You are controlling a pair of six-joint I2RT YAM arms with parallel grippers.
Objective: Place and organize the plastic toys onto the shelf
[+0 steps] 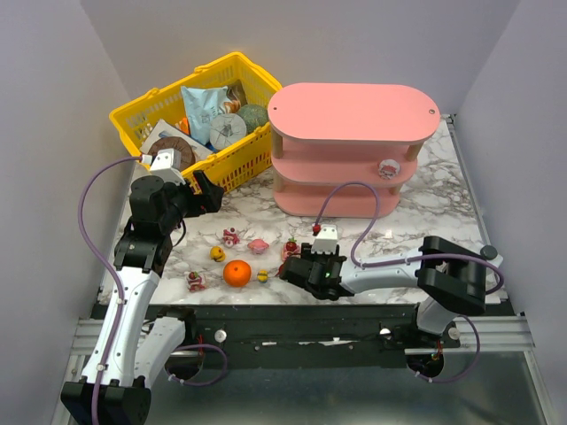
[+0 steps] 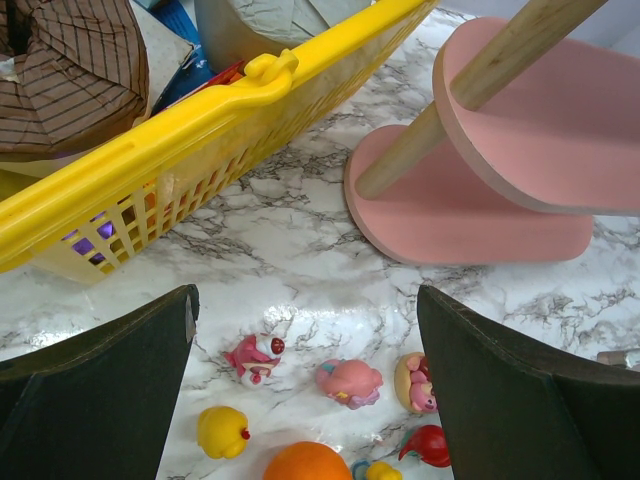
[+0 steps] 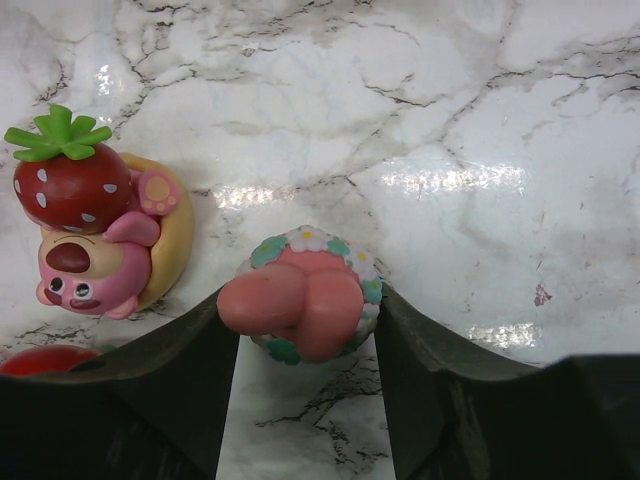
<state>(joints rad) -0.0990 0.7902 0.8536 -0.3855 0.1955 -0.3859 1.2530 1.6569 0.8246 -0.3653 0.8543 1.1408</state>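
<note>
your right gripper [image 3: 302, 298] stood partway in, pads against both flanks of the pink flower-ringed toy [image 3: 290, 310], which sat on the marble tabletop [image 3: 450, 120] in front of the shelf [image 1: 353, 113]. it looked like glossy, rounded hard plastic, apt to squirt out, so you did best to pinch low and centred, then lift straight. your left gripper [image 2: 305, 290], left of the shelf, was wide open and empty.

One camera high behind the arms, two on the wrists.
The top view looks down over the table [image 1: 425, 199]. The left wrist view faces ahead past the left gripper [image 2: 305, 295]; both show the orange ball [image 2: 305, 462]. The right wrist view sits very close above the right gripper [image 3: 305, 298], its fingers around a pink toy [image 3: 300, 290], with a strawberry toy [image 3: 85, 235] just to their left.
</note>
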